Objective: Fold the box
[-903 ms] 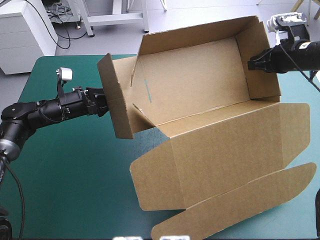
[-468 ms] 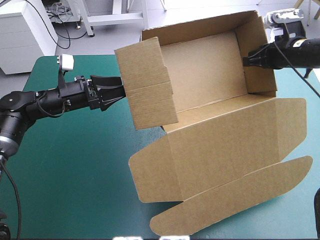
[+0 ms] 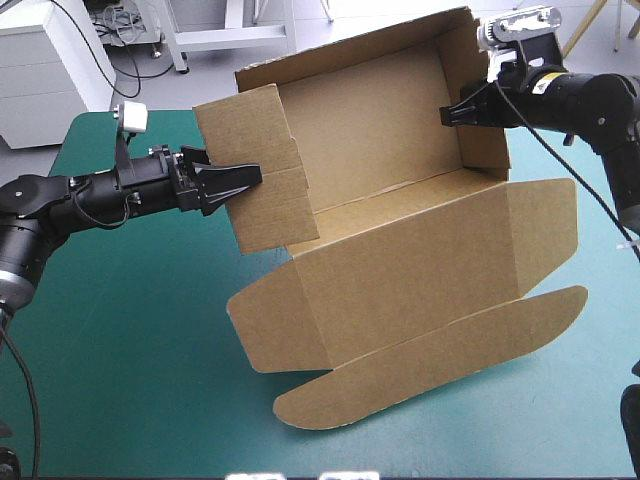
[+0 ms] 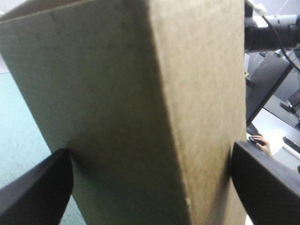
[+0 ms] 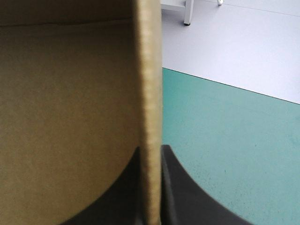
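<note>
Above my teal-green worktop (image 3: pixel 130 330), the brown box (image 3: pixel 400 270) of matte corrugated board is held up toward the far edge as an open tray. It is tipped with its mouth facing up and nearward, its long axis runs left to right, and its round-flapped lid is spread flat. My left claw (image 3: pixel 245 180) is spread wide against the left end wall. My right claw (image 3: pixel 450 113) is clenched on the right wall's rim.
</note>
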`<state>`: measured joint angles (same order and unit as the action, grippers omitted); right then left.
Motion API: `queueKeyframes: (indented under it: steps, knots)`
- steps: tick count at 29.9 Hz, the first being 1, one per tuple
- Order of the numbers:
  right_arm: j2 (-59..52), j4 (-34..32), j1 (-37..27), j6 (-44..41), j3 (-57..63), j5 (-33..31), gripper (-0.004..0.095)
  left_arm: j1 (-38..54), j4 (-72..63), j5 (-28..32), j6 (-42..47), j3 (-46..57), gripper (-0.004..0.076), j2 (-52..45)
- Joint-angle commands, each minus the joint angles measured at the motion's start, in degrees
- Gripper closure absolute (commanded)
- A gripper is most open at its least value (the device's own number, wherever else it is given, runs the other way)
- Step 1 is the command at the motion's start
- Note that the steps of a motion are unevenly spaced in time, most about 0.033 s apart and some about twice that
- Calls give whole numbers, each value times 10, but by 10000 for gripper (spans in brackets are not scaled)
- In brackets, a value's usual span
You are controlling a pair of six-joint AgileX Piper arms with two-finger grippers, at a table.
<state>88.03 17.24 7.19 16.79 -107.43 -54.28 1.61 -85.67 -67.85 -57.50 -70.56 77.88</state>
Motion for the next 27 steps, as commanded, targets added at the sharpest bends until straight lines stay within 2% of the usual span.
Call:
queueKeyframes:
  steps: [1,5,12,16,22,27]
  knots:
    - [-25,26,5,-19,-17,60,903,-16,-6,28,34,-42,86,-20]
    - [-25,23,5,-19,-17,76,904,-62,91,111,93,-105,101,-20]
    - [-25,20,5,-21,-17,105,903,-201,422,283,333,-198,139,-19]
    - [-24,2,5,-30,-17,116,903,-263,540,327,427,-224,162,0]
    - [-24,-37,5,-50,-17,121,905,-329,714,338,580,-269,178,58]
    - [-24,-55,5,-71,-17,125,905,-352,768,405,687,-272,197,83]
